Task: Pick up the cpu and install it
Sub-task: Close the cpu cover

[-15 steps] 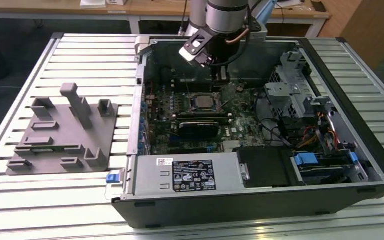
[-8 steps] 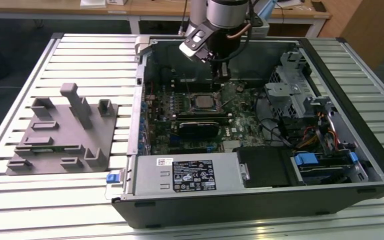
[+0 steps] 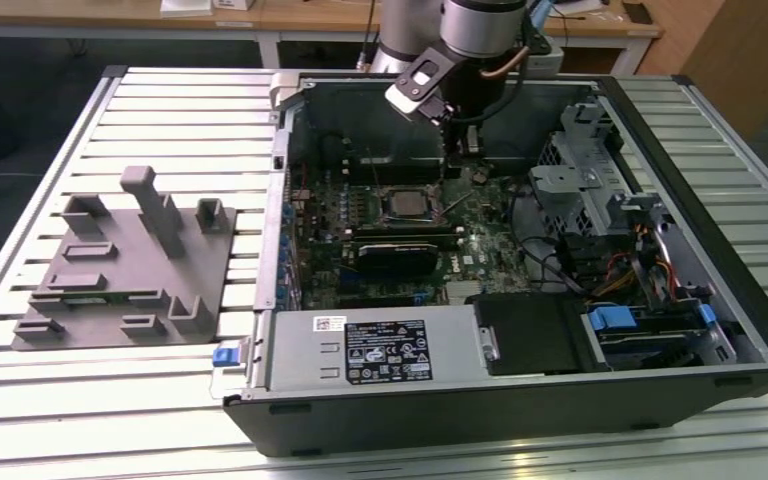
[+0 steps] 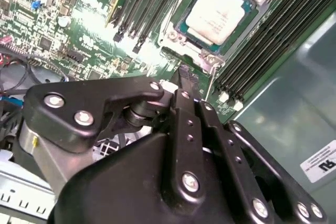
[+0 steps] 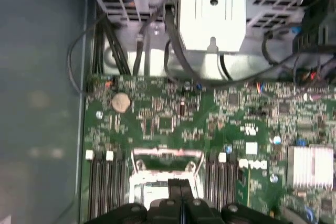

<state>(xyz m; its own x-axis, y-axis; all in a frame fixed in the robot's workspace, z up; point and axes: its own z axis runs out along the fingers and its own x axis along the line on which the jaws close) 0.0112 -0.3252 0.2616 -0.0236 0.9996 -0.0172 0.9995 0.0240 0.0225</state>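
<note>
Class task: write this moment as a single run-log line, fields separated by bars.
gripper: jaws shut, empty | cpu: lying in socket | position: gripper above motherboard beside socket, apart from cpu

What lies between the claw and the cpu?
In the second wrist view, the socket's metal frame and a strip of green motherboard separate the claw from the cpu, which sits inside that frame.

The cpu [image 4: 218,11] is a small, flat, square chip with a pale, silvery-white top. In the second wrist view it lies flat, top side up, inside the socket [image 4: 239,32]. It sits in the middle, with the socket's frame all around it.
</note>
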